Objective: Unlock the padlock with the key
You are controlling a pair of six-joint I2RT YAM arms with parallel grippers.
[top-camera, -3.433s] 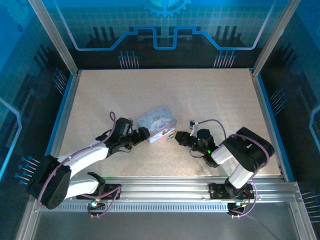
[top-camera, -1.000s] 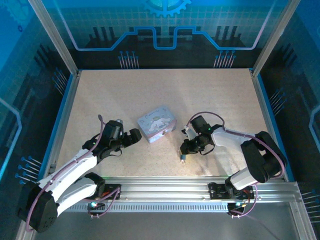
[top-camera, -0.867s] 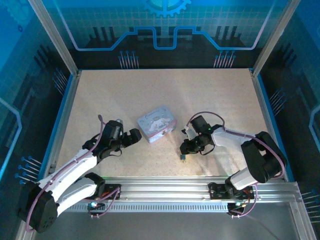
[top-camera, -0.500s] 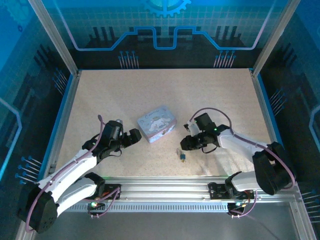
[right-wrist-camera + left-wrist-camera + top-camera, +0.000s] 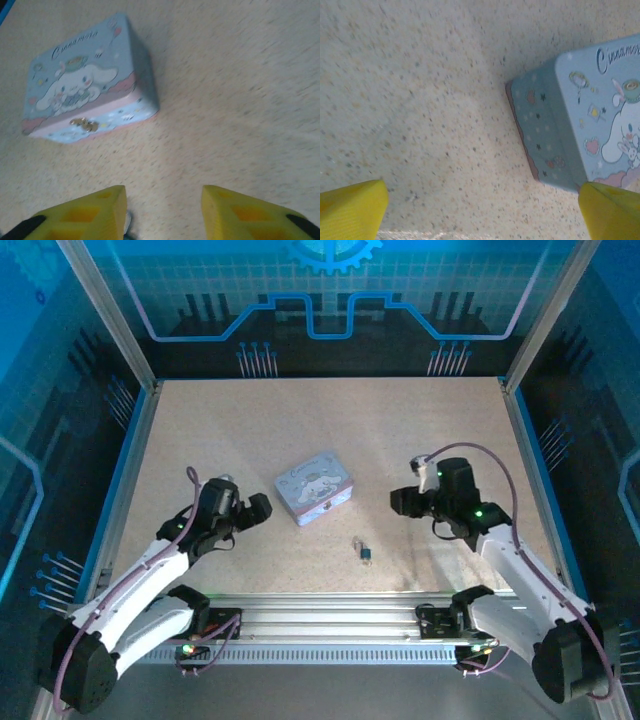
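While your left jaws and right jaws both gape empty either side of the tin [image 5: 315,487], the padlock [image 5: 364,550] lies free on the table [image 5: 300,420] nearer the arm bases, apparently off the clasp [image 5: 84,124]; the key is indistinguishable.

Both arms are the same build: chunky white shells on the left arm [image 5: 150,562] and right arm [image 5: 522,575], black joints and black wrist ends, plus a purplish cable [image 5: 192,502] looping along the outside of each. The left gripper [image 5: 482,210] has plain bright yellow wedge fingers [image 5: 351,207], while the right gripper [image 5: 162,212] has blockier yellow ones with shallow recesses moulded in. There's also a tiny green light [image 5: 478,510] glowing on the right wrist.
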